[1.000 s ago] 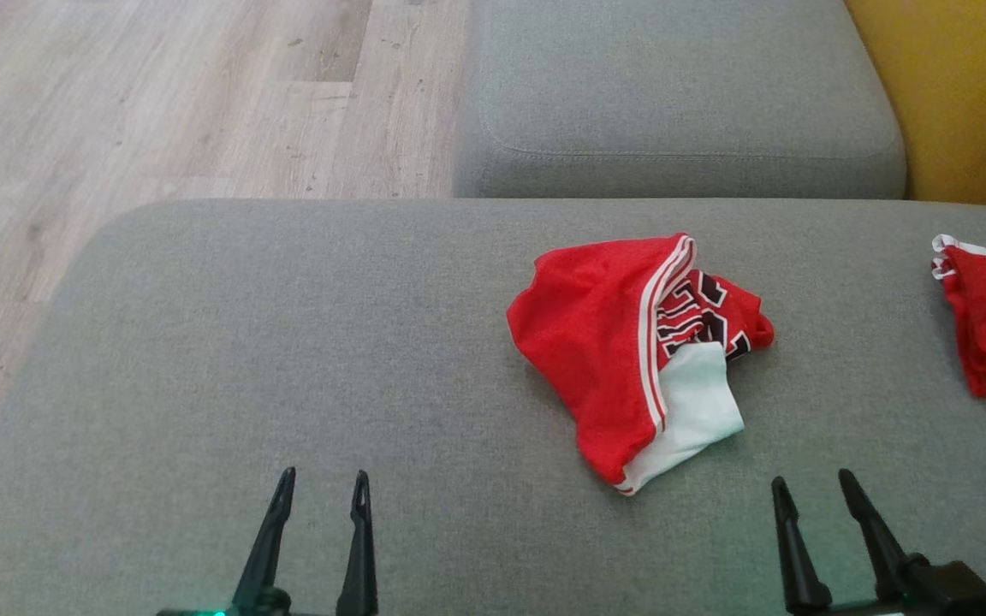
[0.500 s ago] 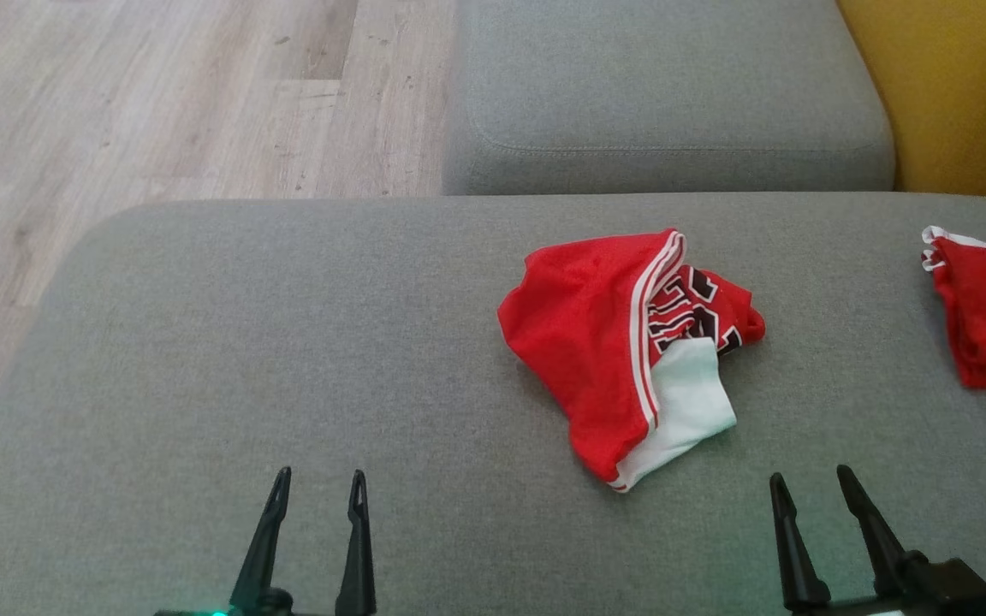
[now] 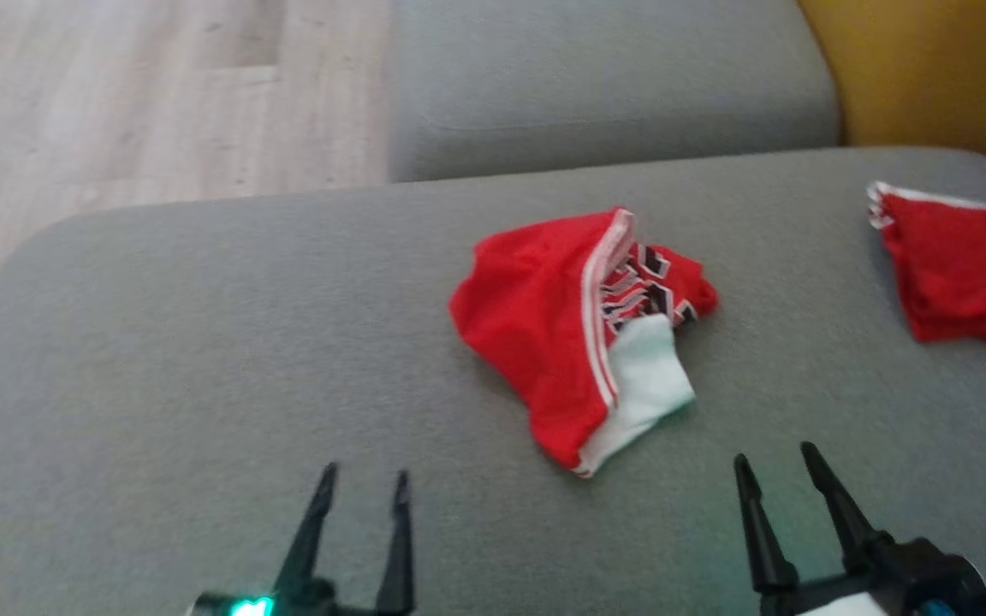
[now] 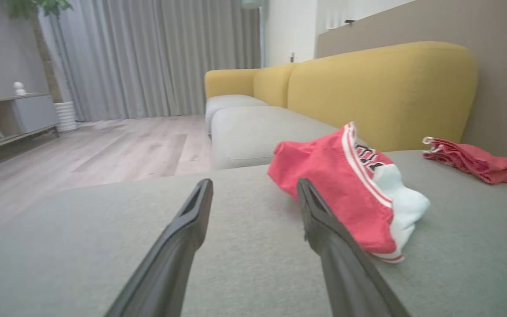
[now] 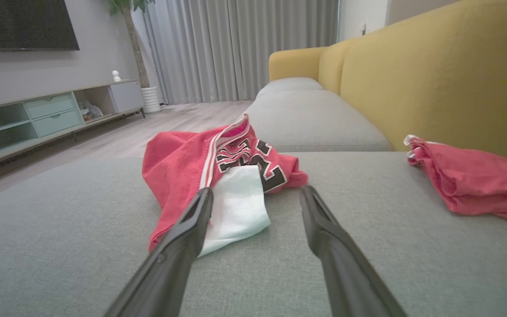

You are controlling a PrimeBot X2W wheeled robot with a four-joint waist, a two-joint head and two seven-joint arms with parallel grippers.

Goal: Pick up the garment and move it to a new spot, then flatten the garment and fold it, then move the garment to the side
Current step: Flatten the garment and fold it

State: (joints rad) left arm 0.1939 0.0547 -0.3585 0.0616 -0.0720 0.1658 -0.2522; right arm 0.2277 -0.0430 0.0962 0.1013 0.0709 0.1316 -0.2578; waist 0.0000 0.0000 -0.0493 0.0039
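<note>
Two tools hang with fingers spread apart, holding nothing, low over the grey sofa cushion (image 3: 202, 342). The crumpled red garment (image 3: 536, 325) lies at 1 o'clock from the left tool (image 3: 366, 472) and 11 o'clock from the right tool (image 3: 774, 453). It looks light, limp and slippery; pinching a bunched edge by the striped band (image 3: 596, 334) seems best. The head view gives its outline, while the right wrist view shows its black lettering (image 5: 236, 159) and raised folds.

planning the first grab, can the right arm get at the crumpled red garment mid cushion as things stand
Probably yes. The right gripper is open and empty, and only bare grey cushion lies between it and the crumpled red garment, just ahead to its left.
</note>
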